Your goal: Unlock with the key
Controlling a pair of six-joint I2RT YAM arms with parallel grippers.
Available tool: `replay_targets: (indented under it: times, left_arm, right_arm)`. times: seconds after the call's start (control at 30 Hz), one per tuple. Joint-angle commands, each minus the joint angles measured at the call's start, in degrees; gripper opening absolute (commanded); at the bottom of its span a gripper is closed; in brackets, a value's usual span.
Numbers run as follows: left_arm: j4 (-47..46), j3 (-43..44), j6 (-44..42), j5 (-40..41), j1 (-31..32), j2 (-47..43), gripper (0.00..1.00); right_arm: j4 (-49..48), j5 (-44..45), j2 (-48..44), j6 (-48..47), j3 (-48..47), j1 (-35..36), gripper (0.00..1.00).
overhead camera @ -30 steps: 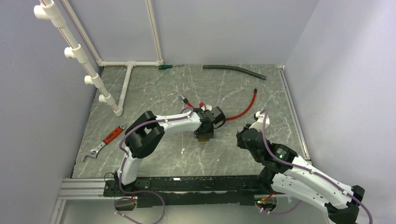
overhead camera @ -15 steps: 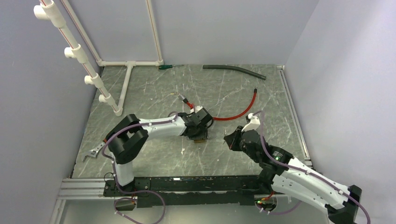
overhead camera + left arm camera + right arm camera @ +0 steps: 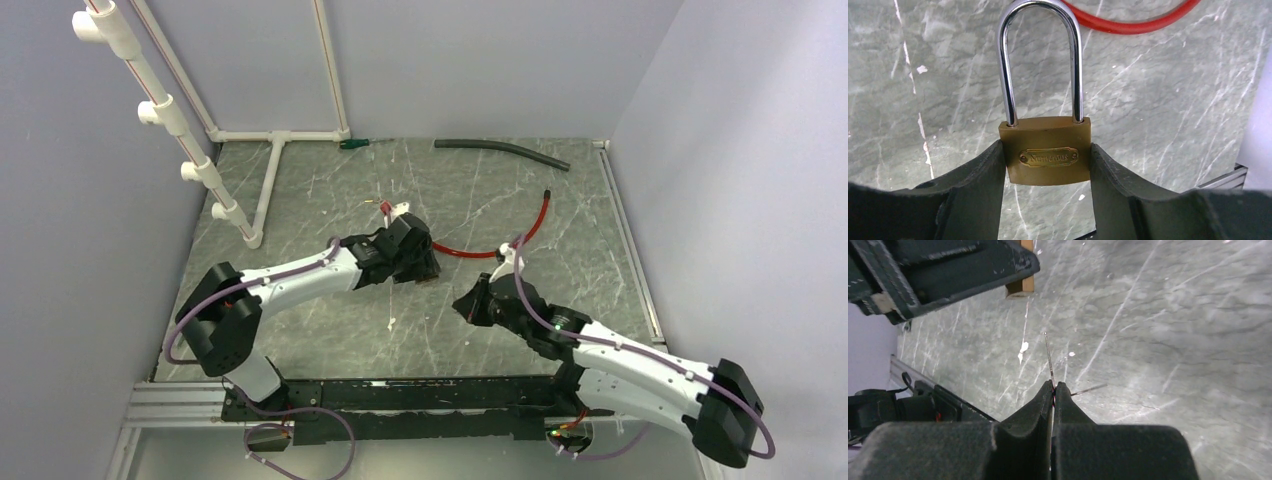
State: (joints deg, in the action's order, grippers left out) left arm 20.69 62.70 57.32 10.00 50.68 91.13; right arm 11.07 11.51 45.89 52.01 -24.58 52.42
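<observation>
A brass padlock (image 3: 1046,150) with a steel shackle (image 3: 1040,50) is clamped by its sides between my left gripper's (image 3: 1046,162) fingers, shackle pointing away, held above the marble table. In the top view the left gripper (image 3: 415,258) is at mid-table and covers most of the padlock. My right gripper (image 3: 1053,388) is shut on a thin key (image 3: 1049,360), seen edge-on, its blade sticking forward. The padlock's base (image 3: 1020,286) shows ahead and up-left of the key tip, with a gap between them. In the top view the right gripper (image 3: 468,304) is right of and nearer than the left one.
A red hose (image 3: 490,250) curves on the table just behind both grippers and shows in the left wrist view (image 3: 1128,22). A dark grey hose (image 3: 500,150) and a green screwdriver (image 3: 355,144) lie at the back. A white pipe frame (image 3: 270,180) stands at the back left.
My left arm has lifted the padlock higher. My right gripper has moved left and forward with the key, closer to the padlock.
</observation>
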Motion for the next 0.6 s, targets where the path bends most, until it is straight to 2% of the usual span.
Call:
replay_targets:
  times: [0.0,0.43,0.57]
  left_arm:
    - [-5.6,0.8,0.8,-0.7,-0.2,-3.2,0.00]
    - [-8.9,-2.3,1.8,-2.0,-0.4,-6.7,0.00]
    - [-12.7,-4.5,2.6,-4.2,-0.6,-7.8,0.00]
  right_arm:
    - [-9.4,-5.1,5.5,1.2,-1.9,0.1,0.00]
    - [-13.6,-7.2,15.3,-0.8,-7.1,0.0,0.00]
    - [-14.3,-7.8,16.8,-0.8,-7.9,0.0,0.00]
